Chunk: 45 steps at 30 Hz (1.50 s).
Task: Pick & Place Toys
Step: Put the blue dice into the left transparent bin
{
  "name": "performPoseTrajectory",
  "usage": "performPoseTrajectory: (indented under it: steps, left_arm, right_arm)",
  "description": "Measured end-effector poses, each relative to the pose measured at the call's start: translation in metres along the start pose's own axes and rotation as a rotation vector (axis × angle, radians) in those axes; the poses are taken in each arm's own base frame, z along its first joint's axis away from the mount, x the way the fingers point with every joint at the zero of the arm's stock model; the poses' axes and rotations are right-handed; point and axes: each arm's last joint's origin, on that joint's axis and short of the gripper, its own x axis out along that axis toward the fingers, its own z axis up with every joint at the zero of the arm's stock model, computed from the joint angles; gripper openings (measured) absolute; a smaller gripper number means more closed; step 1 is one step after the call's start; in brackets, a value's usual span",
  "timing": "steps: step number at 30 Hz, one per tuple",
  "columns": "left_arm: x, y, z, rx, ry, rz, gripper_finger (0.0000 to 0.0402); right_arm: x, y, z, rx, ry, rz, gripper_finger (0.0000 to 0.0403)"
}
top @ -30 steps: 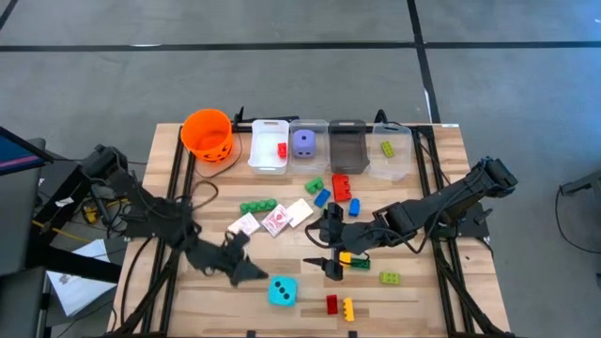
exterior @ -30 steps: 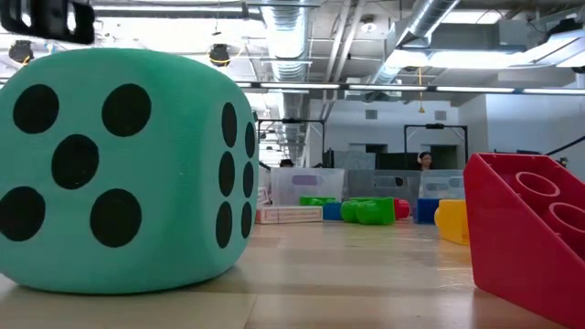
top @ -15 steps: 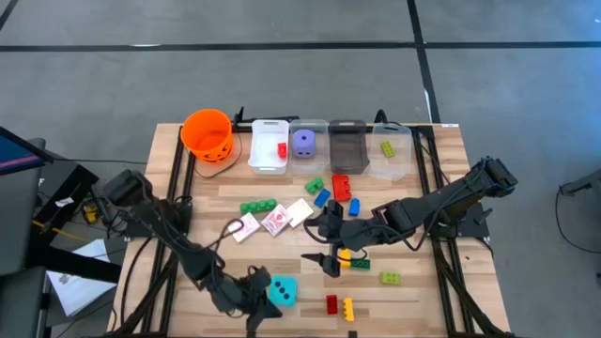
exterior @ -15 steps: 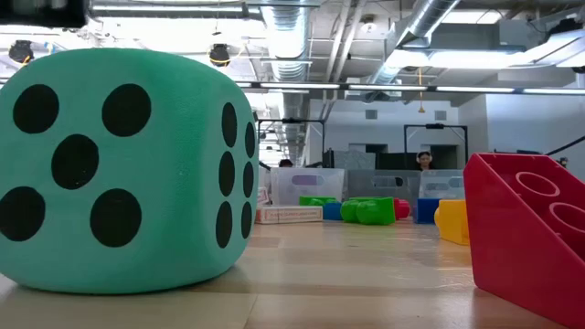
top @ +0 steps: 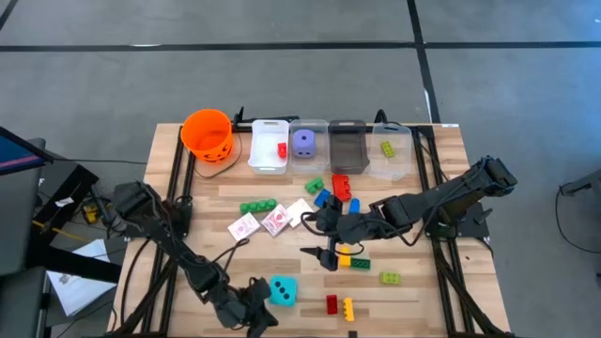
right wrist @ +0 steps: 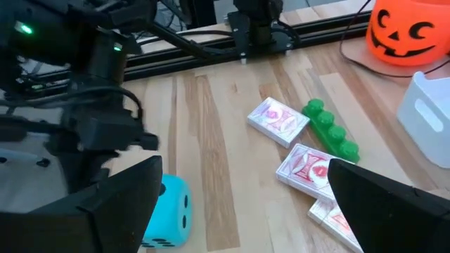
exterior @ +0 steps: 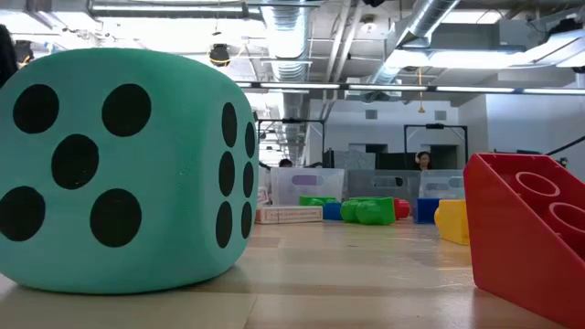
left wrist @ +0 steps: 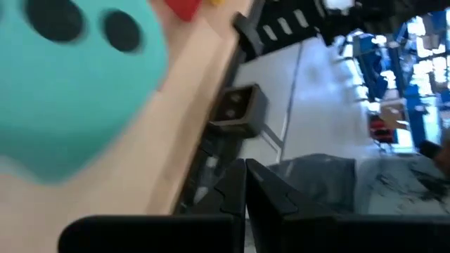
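left tool closed beside teal die.

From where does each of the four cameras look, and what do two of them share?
High: above the table, straight down; both arms show.
Low: table height, level past the teal die; a bit of the left arm.
Left wrist: on the left arm at the table's near edge; shut fingers.
Right wrist: open fingers over cards.
All four share the die.
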Motion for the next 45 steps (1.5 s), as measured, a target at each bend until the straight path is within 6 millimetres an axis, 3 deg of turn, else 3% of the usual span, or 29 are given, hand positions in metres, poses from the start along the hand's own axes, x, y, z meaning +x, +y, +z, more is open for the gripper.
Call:
performPoseTrajectory:
  steps: [12, 31, 37, 45]
  left_arm:
    - [0.008, 0.024, 0.023, 0.001, -0.013, 0.184, 0.0000]
    - [0.016, 0.054, 0.085, -0.082, -0.252, 0.330, 0.0000]
    - [0.017, 0.052, 0.085, -0.082, -0.251, 0.310, 0.0000]
    - [0.019, 0.031, 0.086, -0.123, -0.306, 0.113, 0.0000]
  right_arm:
    - [0.000, 0.000, -0.001, -0.053, 0.009, 0.006, 0.0395]
    - [0.000, 0.000, -0.006, -0.090, 0.070, 0.040, 0.0395]
    - [-0.001, -0.002, -0.010, -0.107, 0.119, 0.022, 0.0395]
    - [-0.001, -0.004, -0.015, -0.121, 0.161, 0.006, 0.0395]
